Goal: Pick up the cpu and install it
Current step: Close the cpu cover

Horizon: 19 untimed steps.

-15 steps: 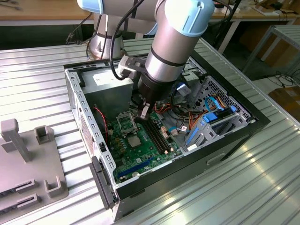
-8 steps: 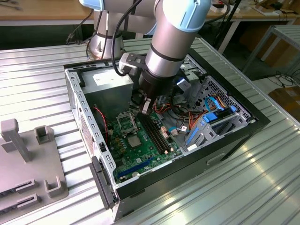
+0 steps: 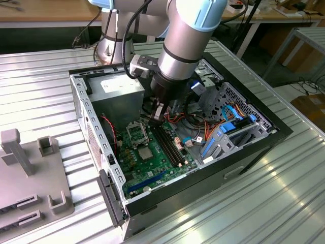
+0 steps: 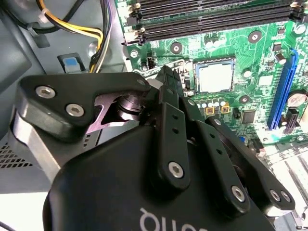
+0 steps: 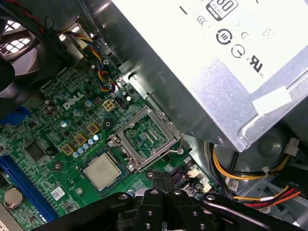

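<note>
While the cpu point(image 5: 102, 171) is lying on the green board just beside the open socket point(image 5: 144, 138), the jaws are being held pressed together, empty, nearby; square alignment is being demanded.

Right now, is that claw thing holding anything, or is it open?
Gripper: shut, holding nothing, hanging over the green motherboard; the cpu lies on the board beside the empty socket.

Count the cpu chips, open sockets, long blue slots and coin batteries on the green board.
cpu: 1
open socket: 1
long blue slot: 1
coin battery: 1
Total: 4
</note>
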Motion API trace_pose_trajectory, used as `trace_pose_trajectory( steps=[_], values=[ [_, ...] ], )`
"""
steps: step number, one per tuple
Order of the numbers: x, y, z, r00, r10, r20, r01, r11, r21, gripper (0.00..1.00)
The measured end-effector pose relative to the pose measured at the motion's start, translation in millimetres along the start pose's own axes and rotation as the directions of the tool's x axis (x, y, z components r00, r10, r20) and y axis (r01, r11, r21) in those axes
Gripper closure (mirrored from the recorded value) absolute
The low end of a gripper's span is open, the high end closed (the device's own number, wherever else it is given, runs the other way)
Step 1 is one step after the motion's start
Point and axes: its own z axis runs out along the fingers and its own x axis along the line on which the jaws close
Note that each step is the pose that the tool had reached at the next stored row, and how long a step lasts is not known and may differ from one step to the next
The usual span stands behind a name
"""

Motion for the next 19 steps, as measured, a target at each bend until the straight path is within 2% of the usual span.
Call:
trace_pose_trajectory(
  steps=[10, 19],
  values=[
    [0.0, 0.0, 0.0, 1.0000, 0.000, -0.0001, 0.000, 1.0000, 0.0000, 0.89],
    [-11.2, -8.2, 0.1, 1.0000, -0.010, -0.0006, 0.010, 1.0000, 0.0001, 0.89]
  ],
)
